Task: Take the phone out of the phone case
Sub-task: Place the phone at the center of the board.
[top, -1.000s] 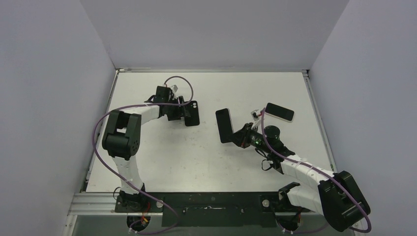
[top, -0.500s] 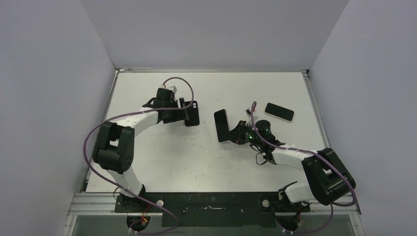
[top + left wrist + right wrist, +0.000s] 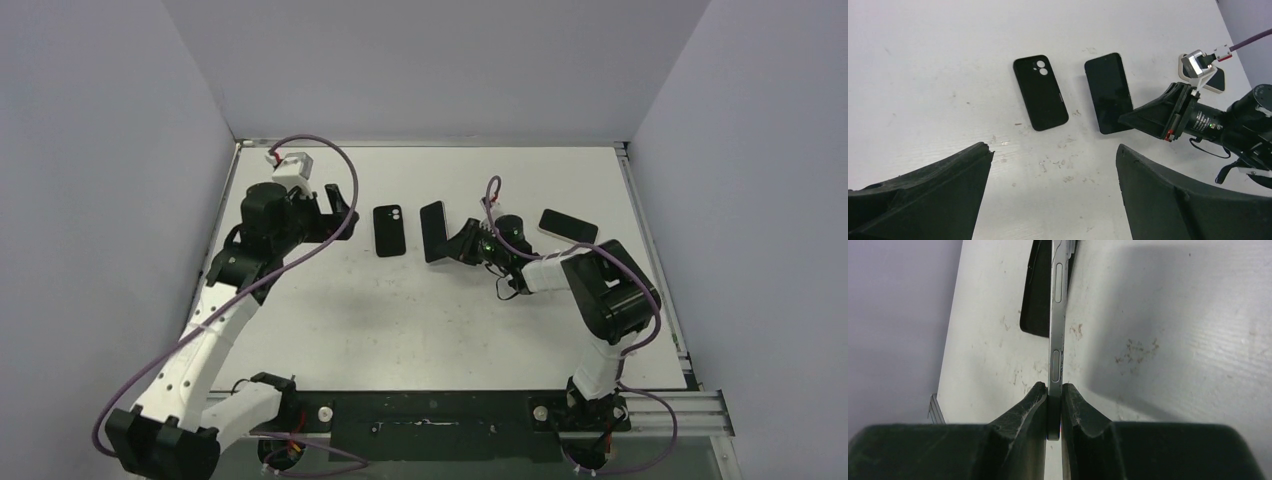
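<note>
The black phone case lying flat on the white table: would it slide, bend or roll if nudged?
The black phone case lies flat, so it would likely slide, not roll. The white table shows through its camera holes, so probably an empty, light shell. Being thin, it may flex.

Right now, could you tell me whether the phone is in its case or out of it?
Out. The right tool grips the bare phone by its edge; the case lies flat beside it, apart.

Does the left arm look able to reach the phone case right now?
Probably yes: the phone case lies flat and uncovered ahead of the open left hand; the right hand holds the phone beside it, apart.
</note>
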Controlling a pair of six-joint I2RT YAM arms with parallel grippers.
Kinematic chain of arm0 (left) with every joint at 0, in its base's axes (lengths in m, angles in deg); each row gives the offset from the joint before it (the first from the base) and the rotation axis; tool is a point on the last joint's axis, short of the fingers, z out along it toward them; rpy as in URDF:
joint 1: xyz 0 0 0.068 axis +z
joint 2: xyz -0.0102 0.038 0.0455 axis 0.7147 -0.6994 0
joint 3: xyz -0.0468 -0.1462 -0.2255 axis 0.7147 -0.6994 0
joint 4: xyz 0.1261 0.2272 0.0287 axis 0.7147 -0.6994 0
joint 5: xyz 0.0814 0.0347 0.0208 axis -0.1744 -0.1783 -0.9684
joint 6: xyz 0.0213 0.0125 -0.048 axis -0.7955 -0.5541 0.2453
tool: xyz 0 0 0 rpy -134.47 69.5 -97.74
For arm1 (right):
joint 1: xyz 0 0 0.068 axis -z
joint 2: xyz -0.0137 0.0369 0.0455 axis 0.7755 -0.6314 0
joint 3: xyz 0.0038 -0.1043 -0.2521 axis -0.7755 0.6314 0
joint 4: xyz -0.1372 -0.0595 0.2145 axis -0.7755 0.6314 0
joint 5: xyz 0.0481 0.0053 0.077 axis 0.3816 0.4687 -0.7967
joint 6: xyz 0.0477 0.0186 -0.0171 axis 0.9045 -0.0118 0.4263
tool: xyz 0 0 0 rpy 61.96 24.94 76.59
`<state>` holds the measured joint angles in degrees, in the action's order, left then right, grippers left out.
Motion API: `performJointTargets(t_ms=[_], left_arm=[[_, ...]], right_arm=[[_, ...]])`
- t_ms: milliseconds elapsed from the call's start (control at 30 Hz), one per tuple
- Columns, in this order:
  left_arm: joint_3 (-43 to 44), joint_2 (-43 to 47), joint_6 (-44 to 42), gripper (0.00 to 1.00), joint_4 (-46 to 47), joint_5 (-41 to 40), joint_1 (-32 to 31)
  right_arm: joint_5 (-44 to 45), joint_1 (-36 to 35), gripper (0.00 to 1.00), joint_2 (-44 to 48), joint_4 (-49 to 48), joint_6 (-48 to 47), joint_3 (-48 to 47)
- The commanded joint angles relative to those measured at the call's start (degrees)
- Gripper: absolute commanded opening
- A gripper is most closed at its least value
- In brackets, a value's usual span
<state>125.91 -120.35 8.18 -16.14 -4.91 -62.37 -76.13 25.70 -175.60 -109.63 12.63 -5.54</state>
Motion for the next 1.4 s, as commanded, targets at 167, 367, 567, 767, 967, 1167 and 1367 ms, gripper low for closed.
performJointTargets(t_ms=[167, 367, 567, 767, 967, 1167, 1367], left_arm=[[-6.28, 13.4, -7.8, 0.94, -4.5, -19.04, -7.37], [-11.15, 19.28, -8.78, 0.97, -1.81, -24.63, -10.51], [-11.94, 21.15, -8.98, 0.97, -1.98, -26.77, -12.87], [-12.19, 22.59, -9.02, 0.97, -1.83, -26.88, -13.69], [-12.36, 23.16, -9.1, 0.97, -1.75, -26.46, -13.92], [-12.39, 23.24, -9.11, 0.97, -1.61, -25.98, -13.92], [-12.46, 23.26, -9.3, 0.97, -1.34, -25.3, -13.92]], right_arm=[[-3.08, 0.72, 0.0, -8.08, -5.81, 3.96, -12.68], [-2.71, 0.9, 0.0, -10.91, -0.18, 2.88, -17.31], [-3.45, 1.02, 0.0, -14.24, 0.14, 4.45, -18.83], [-4.0, 0.89, 0.0, -16.84, 1.54, 5.29, -22.21], [-6.93, 0.25, 0.03, -19.54, 1.46, 6.7, -23.64], [-8.04, -0.17, 0.16, -20.3, 1.85, 6.65, -23.9], [-4.19, 0.3, 0.36, -18.25, 9.66, -0.13, -23.67]])
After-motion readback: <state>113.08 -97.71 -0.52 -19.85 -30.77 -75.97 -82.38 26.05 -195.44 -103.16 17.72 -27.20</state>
